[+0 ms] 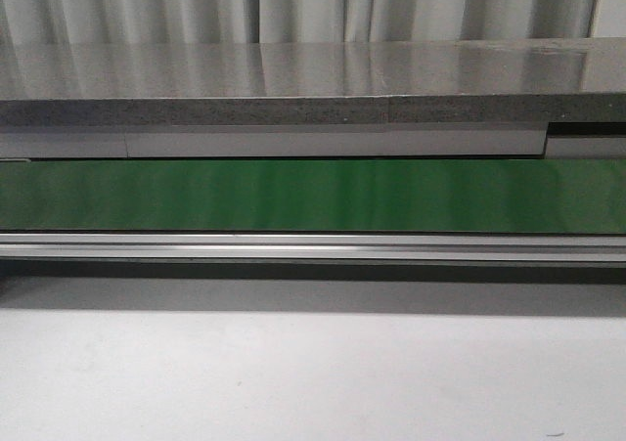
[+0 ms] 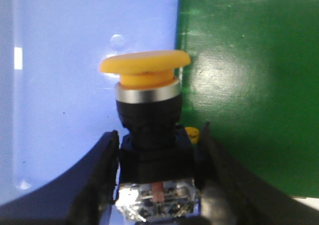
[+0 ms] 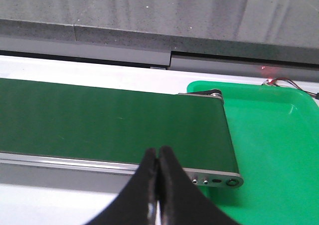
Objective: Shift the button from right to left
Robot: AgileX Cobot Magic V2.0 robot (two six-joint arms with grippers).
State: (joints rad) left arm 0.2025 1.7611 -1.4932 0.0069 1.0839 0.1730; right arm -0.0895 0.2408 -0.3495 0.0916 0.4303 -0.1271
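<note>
A pale curtain hung behind a long grey shelf (image 1: pixel 293 69), and below it a green belt (image 1: pixel 313 195) ran the whole width of the front view, edged by a silver rail (image 1: pixel 313 247). The white table (image 1: pixel 293 373) in front of it lay bare, and neither arm showed in that view.

From the left wrist, the left end effector (image 2: pixel 158 172) was clamped on the button (image 2: pixel 147 110), its two dark fingers (image 2: pixel 97 180) pressed against the black body from either side. The button stood upright between them, yellow cap uppermost over a silver ring, with a clear block at its base. Behind it lay a blue surface (image 2: pixel 65 85), meeting the green belt's edge just beside the cap.

From the right wrist, the right end effector (image 3: pixel 158 177) was closed on nothing, its fingertips touching. It hung at the near rail of the belt (image 3: pixel 109 122), close to the belt's roller end, where a bright green tray (image 3: pixel 279 150) sat.
</note>
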